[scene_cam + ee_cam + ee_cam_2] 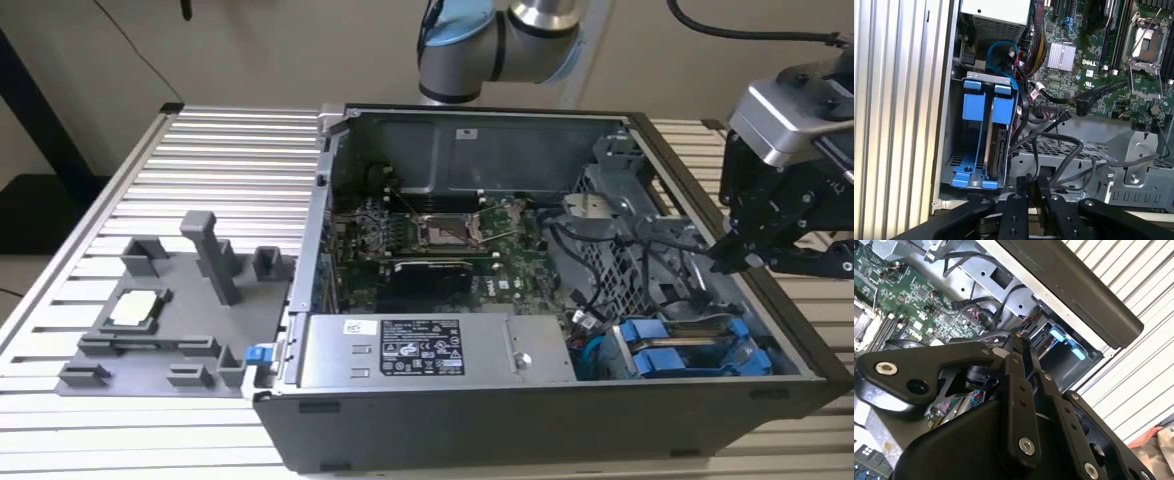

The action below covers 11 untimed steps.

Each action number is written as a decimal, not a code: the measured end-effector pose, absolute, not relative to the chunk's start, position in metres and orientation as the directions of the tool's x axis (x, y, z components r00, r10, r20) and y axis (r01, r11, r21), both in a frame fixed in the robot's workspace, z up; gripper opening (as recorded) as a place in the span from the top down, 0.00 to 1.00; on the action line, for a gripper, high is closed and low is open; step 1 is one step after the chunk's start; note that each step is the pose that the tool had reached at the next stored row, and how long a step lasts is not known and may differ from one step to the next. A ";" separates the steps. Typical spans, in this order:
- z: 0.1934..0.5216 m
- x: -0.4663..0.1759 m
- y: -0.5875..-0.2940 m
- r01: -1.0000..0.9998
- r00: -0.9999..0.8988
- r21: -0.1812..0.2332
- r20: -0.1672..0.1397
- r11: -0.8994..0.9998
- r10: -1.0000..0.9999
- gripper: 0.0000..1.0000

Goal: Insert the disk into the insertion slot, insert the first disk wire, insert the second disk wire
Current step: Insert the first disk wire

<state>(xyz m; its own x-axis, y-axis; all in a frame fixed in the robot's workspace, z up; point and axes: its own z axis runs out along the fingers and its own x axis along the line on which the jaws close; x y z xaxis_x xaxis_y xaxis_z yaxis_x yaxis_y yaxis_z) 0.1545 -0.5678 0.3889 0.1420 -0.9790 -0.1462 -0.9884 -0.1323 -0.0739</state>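
Ribbed metal table [200,150] carries an open computer case [534,425], lying on its side with its board [441,240] facing up. On the exterior view's left, a grey fixture [160,340] stands on the table just beside the case. A grey power supply [414,350] with white stickers fills the near wall of the case.

The disk [996,150] sits in the drive bay [969,75] in its blue carrier, in the case's near corner on the exterior view's right [674,358], beside the power supply. In the first wrist view it stands on edge in the slot, its dark connector edge showing below the blue tabs, with a second blue carrier [974,100] next to it.

The arm [501,45] rises behind the case, and the gripper [734,258] hangs over the case's wall on the exterior view's right, near the bay and clear of the disk. In both wrist views its fingers [1021,187] are drawn narrowly together [1016,340], with what seems to be a black wire between them.

Black wires [1064,150] trail loosely across the metal cage [1134,165] beside the bay. A blue cable [999,50] loops above the bay. Whether any wire is plugged into the disk cannot be told.
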 end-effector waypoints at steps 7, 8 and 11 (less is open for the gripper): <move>0.384 0.155 -0.568 -0.995 0.090 -0.054 -0.148 -0.083 -0.985 0.81; 0.384 0.155 -0.568 -0.996 0.078 -0.054 -0.148 -0.070 -0.986 0.81; 0.382 0.155 -0.571 -0.997 0.064 -0.054 -0.148 -0.057 -0.987 0.81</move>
